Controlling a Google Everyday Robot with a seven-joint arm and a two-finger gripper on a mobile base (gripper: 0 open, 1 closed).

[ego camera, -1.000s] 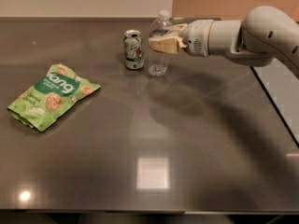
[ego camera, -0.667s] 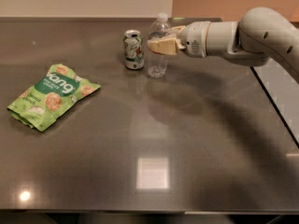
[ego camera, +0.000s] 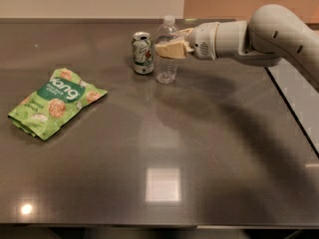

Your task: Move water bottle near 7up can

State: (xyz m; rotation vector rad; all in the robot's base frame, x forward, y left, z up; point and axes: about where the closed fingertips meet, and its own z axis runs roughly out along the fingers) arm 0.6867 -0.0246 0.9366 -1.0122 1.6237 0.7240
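Observation:
The water bottle (ego camera: 166, 63), clear with a white cap, stands upright at the back of the dark table, just right of the 7up can (ego camera: 142, 53). A narrow gap separates them. The can is white and green with a silver top and stands upright. My gripper (ego camera: 173, 43) reaches in from the right and is opening at the bottle's upper body, with one tan finger (ego camera: 169, 50) across its front. The bottle's base is at the table surface or just above it.
A flat green chip bag (ego camera: 55, 101) lies at the left of the table (ego camera: 164, 148). The table's right edge runs beside a lighter strip (ego camera: 299, 93). My white arm (ego camera: 269, 34) spans the back right.
The gripper and the bottle have shifted slightly left and down, closer to the can. The can and the chip bag have not moved.

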